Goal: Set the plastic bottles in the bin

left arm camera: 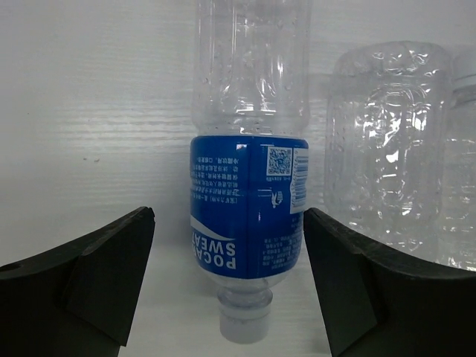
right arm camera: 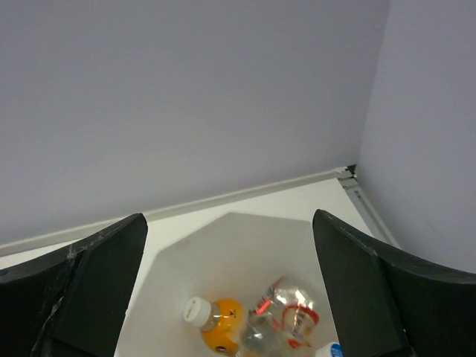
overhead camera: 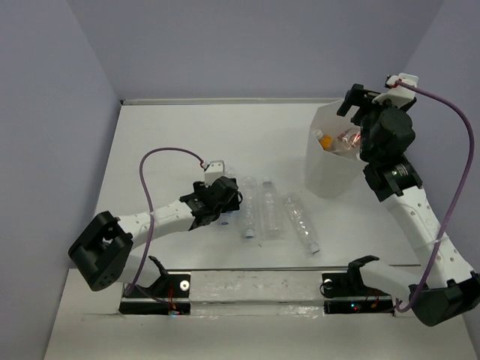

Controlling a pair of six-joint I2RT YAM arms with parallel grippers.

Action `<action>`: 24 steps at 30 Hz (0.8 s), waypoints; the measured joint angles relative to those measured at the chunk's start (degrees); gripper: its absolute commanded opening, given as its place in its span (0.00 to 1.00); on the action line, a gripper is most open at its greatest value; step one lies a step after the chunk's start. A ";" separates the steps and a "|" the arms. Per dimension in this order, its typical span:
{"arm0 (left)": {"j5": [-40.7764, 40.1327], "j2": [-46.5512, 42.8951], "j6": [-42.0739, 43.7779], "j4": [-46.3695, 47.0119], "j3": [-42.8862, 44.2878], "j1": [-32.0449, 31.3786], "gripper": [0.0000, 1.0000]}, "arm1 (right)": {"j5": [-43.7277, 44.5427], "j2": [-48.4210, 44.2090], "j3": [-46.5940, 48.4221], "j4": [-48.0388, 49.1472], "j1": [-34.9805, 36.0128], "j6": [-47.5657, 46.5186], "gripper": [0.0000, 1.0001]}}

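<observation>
My left gripper [overhead camera: 218, 204] is open low over the table, with a jaw on each side of a blue-labelled clear bottle [left arm camera: 249, 201]. That bottle lies flat with its cap towards the camera, and neither jaw touches it. Three clear bottles lie to its right [overhead camera: 247, 210] [overhead camera: 268, 206] [overhead camera: 302, 223]; the nearest also shows in the left wrist view [left arm camera: 387, 141]. My right gripper [overhead camera: 361, 126] is open and empty above the translucent white bin [overhead camera: 330, 169]. In the bin [right arm camera: 238, 253] lie an orange-yellow bottle [right arm camera: 223, 326], a red-labelled bottle [right arm camera: 291, 316] and a blue cap [right arm camera: 327, 351].
Grey-lilac walls enclose the white table at the back and both sides. The bin stands at the back right, close to the right wall. The arm bases and a shiny strip [overhead camera: 255, 289] run along the near edge.
</observation>
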 measured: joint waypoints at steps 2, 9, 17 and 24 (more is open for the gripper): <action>0.17 1.77 0.33 1.42 0.00 1.09 0.83 | -3.50 -2.84 0.02 -0.92 0.00 2.45 0.97; 0.96 6.16 1.90 7.04 -0.02 3.28 0.56 | -19.23 -9.18 -1.77 -3.48 -0.02 11.30 0.98; 1.05 1.49 2.19 7.87 -3.54 3.32 0.46 | -36.17 -9.73 -8.94 -4.76 3.85 19.71 0.98; 1.20 -17.49 3.39 6.36 -4.87 3.32 0.46 | -42.47 -2.84 -11.23 -0.96 16.41 25.27 1.00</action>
